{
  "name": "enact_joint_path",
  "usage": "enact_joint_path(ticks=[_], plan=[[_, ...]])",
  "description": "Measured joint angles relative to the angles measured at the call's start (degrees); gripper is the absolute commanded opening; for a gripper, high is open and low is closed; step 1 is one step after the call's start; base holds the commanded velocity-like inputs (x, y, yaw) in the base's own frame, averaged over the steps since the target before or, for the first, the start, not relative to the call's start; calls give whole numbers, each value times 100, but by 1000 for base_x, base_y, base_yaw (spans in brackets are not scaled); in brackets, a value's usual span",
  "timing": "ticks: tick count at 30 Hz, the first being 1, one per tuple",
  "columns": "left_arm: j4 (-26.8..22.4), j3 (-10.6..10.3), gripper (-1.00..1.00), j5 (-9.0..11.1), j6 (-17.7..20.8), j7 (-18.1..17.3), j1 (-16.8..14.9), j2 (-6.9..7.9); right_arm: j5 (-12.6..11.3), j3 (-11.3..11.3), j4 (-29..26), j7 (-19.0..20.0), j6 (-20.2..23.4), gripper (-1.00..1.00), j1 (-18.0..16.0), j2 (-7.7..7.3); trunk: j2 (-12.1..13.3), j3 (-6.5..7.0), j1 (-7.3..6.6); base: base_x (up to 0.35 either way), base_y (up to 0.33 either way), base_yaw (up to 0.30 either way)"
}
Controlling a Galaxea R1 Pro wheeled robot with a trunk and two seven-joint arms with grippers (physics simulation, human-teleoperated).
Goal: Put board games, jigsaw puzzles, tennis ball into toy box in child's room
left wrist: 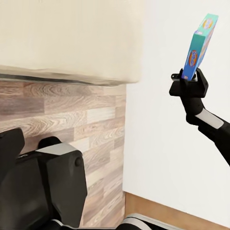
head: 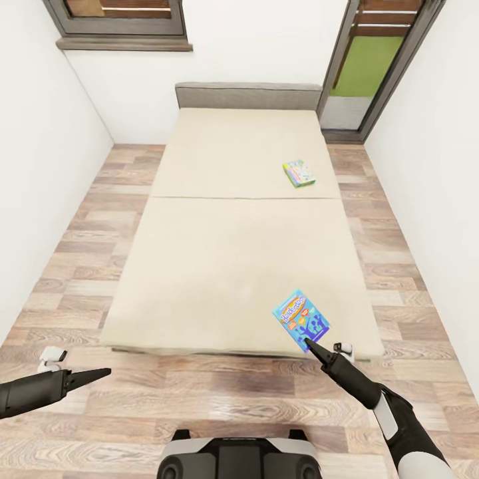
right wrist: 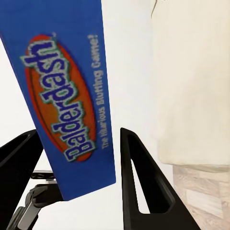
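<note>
Between right jaws: blue "Balderdash" board game (right wrist: 72, 105).

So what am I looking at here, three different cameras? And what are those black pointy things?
Yes, three cameras on one simulated two-armed robot. The wide picture is from its head, looking down at a bed. The black pointy things are its grippers. The right gripper holds a blue Balderdash game box; that arm's wrist camera shows its narrow side up close between the fingers. The left gripper holds nothing; its camera sees the other arm lifting the box. A second game box lies further up the bed.
</note>
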Motion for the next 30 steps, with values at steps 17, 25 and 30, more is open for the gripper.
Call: enact_joint_path(ticks=[17,25,30], plan=[[2,0,100,2,0,0,0,0,0,0,-2,2,-1,-100,0,4,0,159,0,0,0,0],[2,-7,100,3,0,0,0,-3,0,0,0,7,-1,-100,0,9,0,234,0,0,0,0],[1,-7,100,3,0,0,0,-3,0,0,-1,7,-1,-100,0,10,0,280,0,0,0,0]])
